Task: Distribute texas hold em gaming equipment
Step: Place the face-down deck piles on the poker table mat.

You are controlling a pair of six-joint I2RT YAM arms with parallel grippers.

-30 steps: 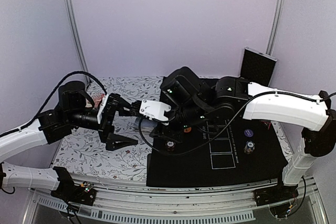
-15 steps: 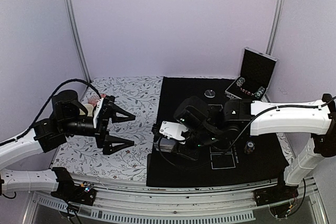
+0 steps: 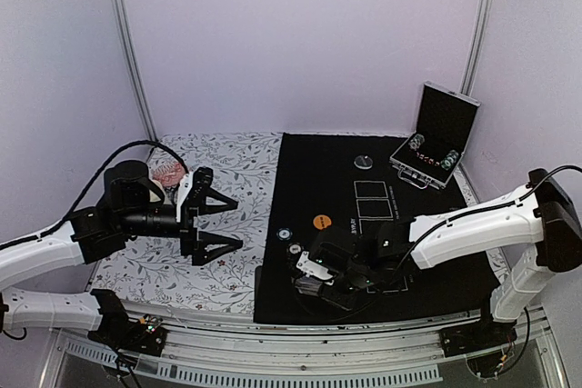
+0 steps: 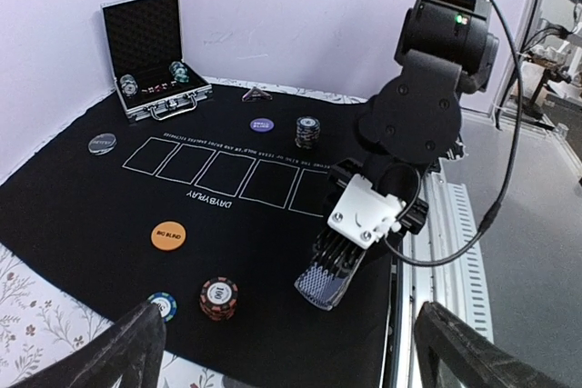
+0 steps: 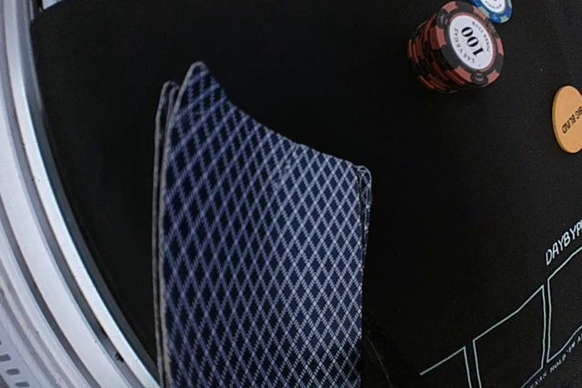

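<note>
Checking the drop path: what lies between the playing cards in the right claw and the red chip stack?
Only bare black mat lies between the playing cards and the red chip stack, shown in the right wrist view.

The cards (image 5: 264, 261) are blue-white latticed, chip stack (image 5: 457, 43) red-black striped, mat (image 5: 273, 24) black.

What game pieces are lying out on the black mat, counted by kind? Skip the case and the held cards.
Button discs: 3 (orange disc, purple disc, silver disc)
Chip groups: 3 (red stack, dark stack, blue-green chip)
Triangle marker: 1
Total: 7
</note>
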